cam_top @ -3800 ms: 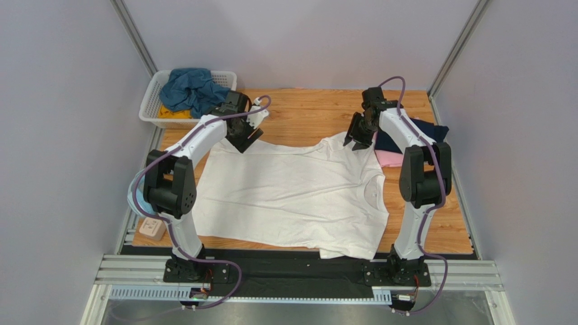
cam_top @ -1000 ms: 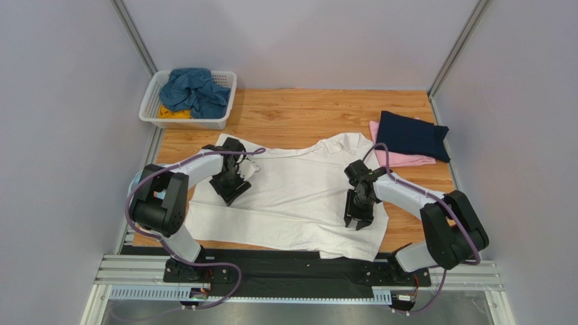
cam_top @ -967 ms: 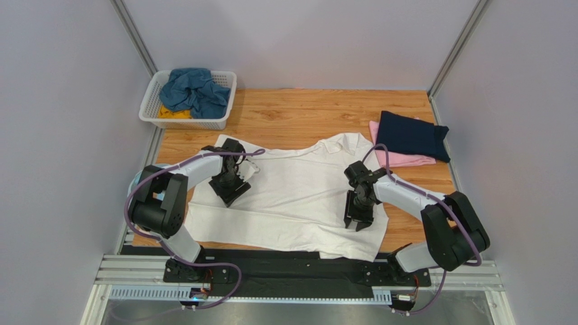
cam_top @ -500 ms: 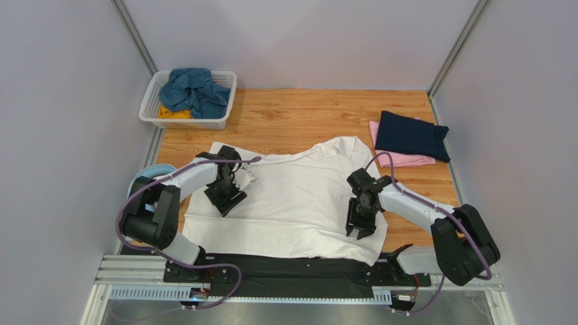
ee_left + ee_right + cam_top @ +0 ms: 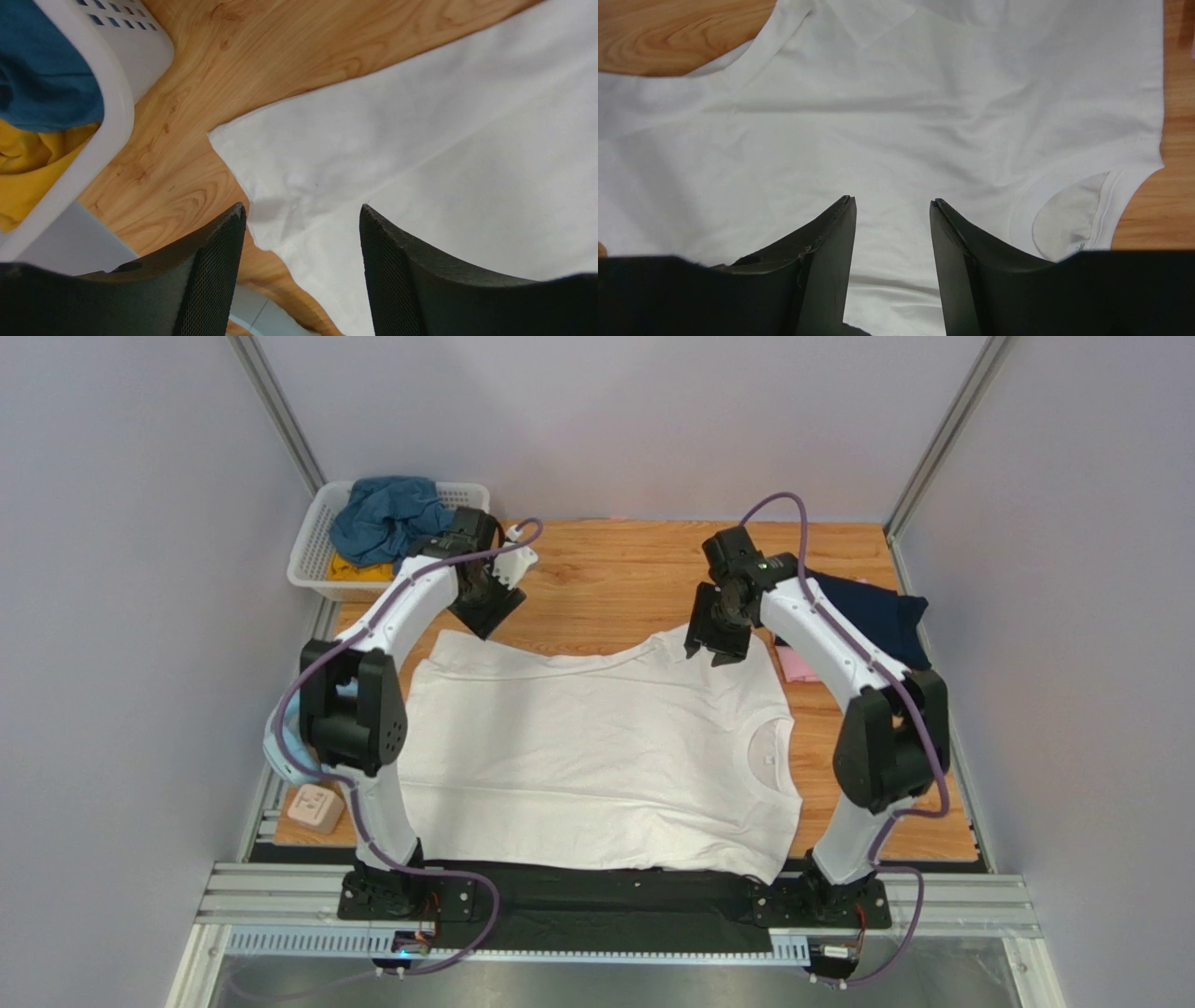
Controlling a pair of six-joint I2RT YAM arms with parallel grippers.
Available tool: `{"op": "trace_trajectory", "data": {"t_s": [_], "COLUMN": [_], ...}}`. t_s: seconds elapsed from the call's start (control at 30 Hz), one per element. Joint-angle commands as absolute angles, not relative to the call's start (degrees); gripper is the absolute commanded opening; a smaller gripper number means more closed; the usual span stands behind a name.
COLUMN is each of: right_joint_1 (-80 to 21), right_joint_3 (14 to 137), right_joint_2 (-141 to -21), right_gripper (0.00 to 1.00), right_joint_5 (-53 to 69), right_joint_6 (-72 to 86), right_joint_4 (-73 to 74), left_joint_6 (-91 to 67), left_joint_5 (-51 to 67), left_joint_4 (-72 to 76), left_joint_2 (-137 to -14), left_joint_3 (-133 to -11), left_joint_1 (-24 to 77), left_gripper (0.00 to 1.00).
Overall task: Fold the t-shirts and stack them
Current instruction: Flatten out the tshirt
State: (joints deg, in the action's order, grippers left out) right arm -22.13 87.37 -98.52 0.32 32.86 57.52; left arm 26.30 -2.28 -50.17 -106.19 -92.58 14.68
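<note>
Two white-shelled arms, left (image 5: 410, 605) and right (image 5: 825, 637), have black joints, looping purple cables (image 5: 786, 496), black mesh-patterned fingers (image 5: 210, 273) and black base plates (image 5: 407, 899) at the frame's bottom.

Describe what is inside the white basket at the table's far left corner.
A crumpled teal-blue shirt lies on top, with yellow cloth beneath it. Anything lower in the basket is covered.

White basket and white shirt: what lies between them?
Only bare wooden table separates basket and white shirt, clearest in the left wrist view.
</note>
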Motion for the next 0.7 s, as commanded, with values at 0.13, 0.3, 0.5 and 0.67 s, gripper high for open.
{"op": "trace_trajectory", "data": {"t_s": [0.13, 0.3, 0.5, 0.67], "right_joint_1": [-13.8, -12.5, -12.5, -12.5], "right_joint_3": [90.3, 90.8, 91.4, 91.4], "right_joint_2": [-111.0, -111.8, -112.0, -111.8], "right_gripper": [0.48, 0.48, 0.48, 0.48], "right_joint_5": [2.4, 4.3, 5.8, 6.9], "right_joint_6": [32.1, 31.8, 31.8, 31.9], "right_joint_4": [55.5, 53.7, 53.1, 52.6], "left_joint_6": [26.1, 25.6, 25.9, 28.1], "left_joint_5": [-3.8, -3.8, -2.0, -1.0], "left_joint_4": [-51.6, -49.3, -41.6, -30.2], "left_joint_2": [-115.8, -115.1, -112.9, -110.7], "left_joint_3": [-94.8, -92.6, -88.3, -81.5], "left_joint_1": [9.9, 8.2, 7.9, 7.9], "left_gripper": [0.67, 0.68, 0.68, 0.69]}}
